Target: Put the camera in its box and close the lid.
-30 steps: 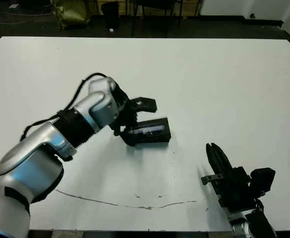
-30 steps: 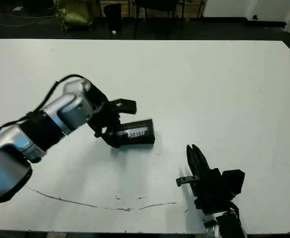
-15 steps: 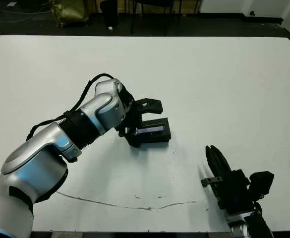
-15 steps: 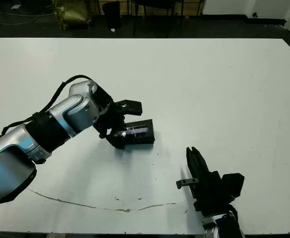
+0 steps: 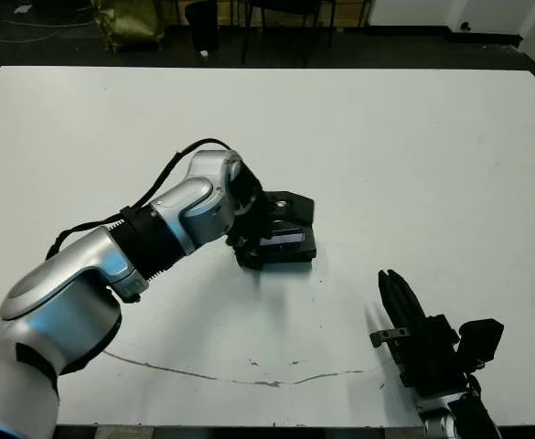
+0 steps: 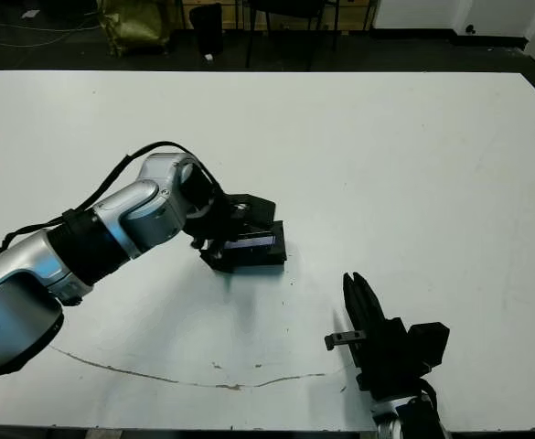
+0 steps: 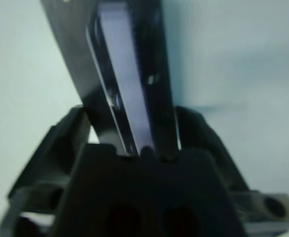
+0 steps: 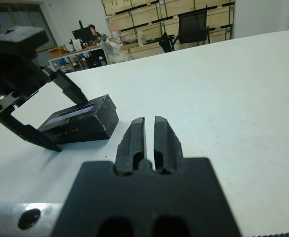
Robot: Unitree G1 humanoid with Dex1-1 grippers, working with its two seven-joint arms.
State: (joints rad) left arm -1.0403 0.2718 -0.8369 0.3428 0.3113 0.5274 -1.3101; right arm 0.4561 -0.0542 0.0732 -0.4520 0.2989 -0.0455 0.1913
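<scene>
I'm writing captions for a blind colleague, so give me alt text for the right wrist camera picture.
The right gripper, its two black fingers pressed together, hangs low over a white table. Beyond it the left gripper straddles one end of a closed black box whose lid has a long shiny window. An office room lies blurred behind.

No readable text anywhere. Box (image 8: 80, 122) side wall carries faint pale marks, perhaps small print, too blurred to make out. Lid (image 5: 282, 240) window shows only bluish-white glare, no characters. Left wrist view too blurred for any lettering. Wooden crates (image 8: 134, 11) in far background bear no legible marking. Table (image 5: 413, 155) bare of labels or signs.
</scene>
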